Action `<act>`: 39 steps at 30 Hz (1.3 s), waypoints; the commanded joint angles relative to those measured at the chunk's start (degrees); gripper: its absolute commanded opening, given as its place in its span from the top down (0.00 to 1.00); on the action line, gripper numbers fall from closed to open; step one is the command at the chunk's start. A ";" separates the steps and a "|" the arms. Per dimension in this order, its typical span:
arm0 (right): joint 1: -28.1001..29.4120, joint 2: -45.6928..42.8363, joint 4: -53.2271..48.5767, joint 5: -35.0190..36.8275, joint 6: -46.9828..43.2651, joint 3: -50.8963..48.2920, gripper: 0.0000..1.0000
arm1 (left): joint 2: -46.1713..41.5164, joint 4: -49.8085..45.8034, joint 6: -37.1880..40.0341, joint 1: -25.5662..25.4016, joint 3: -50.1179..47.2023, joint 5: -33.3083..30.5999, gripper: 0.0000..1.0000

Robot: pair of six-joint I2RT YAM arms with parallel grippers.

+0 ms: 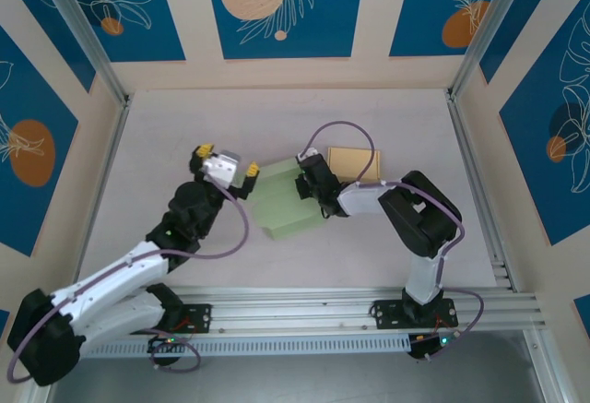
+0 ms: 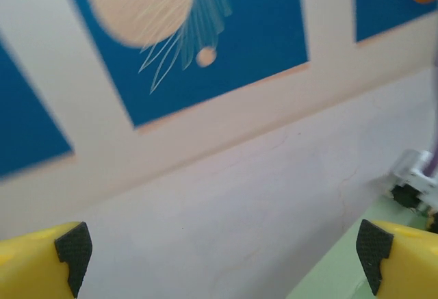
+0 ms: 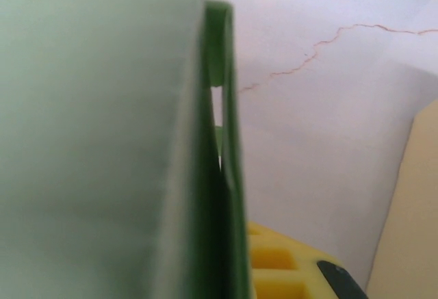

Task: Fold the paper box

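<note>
Clamping one wall of the green paper box [image 1: 281, 209] are the right jaws; left jaws gape empty beside it.

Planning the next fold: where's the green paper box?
Top view: the green paper box lies mid-table between the left gripper and right gripper, beside a tan box.

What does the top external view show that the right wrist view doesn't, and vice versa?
Top external: both arms, with the left hand open beside the green box. Right wrist: the box's doubled wall edge, a gap between its layers, and a thin crack in the table. Both: the green box, the tan sheet, the right hand.
</note>
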 commanded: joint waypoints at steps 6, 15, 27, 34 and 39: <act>0.34 -3.71 -4.61 0.83 3.79 -0.92 0.91 | 1.10 -25.97 -28.23 8.64 3.72 6.91 0.00; 0.39 -4.22 -5.92 -1.88 6.58 -0.93 0.90 | 12.31 -24.47 -27.33 13.15 6.84 13.27 0.00; 0.45 -4.31 -6.25 -3.70 8.37 -0.83 0.90 | 24.82 -21.74 -27.75 14.27 10.23 17.97 0.00; 1.00 -3.66 -5.64 -3.66 8.34 -0.65 0.90 | 28.43 -16.13 -30.39 14.18 10.07 17.08 0.00; 2.11 -3.17 -5.86 -2.58 8.30 -0.39 0.90 | 31.82 -11.24 -32.87 14.10 11.47 18.41 0.00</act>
